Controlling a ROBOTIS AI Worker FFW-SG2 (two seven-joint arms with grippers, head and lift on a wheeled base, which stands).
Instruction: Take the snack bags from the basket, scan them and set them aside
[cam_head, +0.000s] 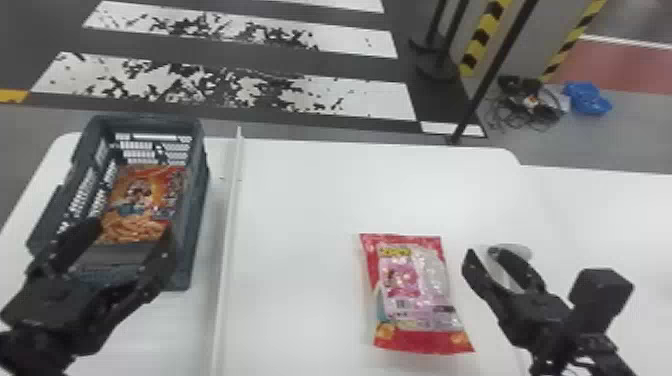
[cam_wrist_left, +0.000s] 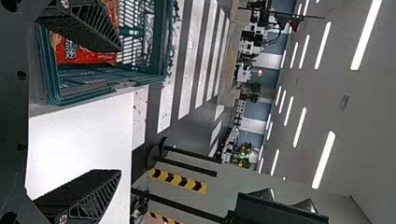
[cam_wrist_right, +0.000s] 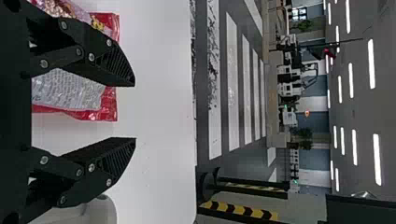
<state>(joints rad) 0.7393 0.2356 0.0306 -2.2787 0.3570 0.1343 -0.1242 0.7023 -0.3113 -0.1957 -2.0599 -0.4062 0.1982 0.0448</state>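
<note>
My left gripper (cam_head: 132, 227) is over the near end of the dark basket (cam_head: 199, 200), its fingers spread wide. An orange snack bag (cam_head: 142, 197) lies inside the basket, just beyond those fingertips. In the left wrist view the gripper (cam_wrist_left: 120, 112) is open, with the red-orange bag (cam_wrist_left: 88, 57) partly behind one finger and the basket's rim (cam_wrist_left: 107, 89) beside it. A red and pink snack bag (cam_head: 420, 295) lies flat on the table, left of my open right gripper (cam_head: 482, 252). In the right wrist view that gripper (cam_wrist_right: 135, 112) holds nothing; the red bag (cam_wrist_right: 109, 102) is partly behind one finger.
A raised white strip (cam_head: 230, 210) runs across the white table (cam_head: 310, 200) between basket and red bag. Near the right fingers is a pale rounded object (cam_head: 517, 252). Beyond the table stand a dark pole (cam_head: 492, 75) and striped posts (cam_head: 482, 37).
</note>
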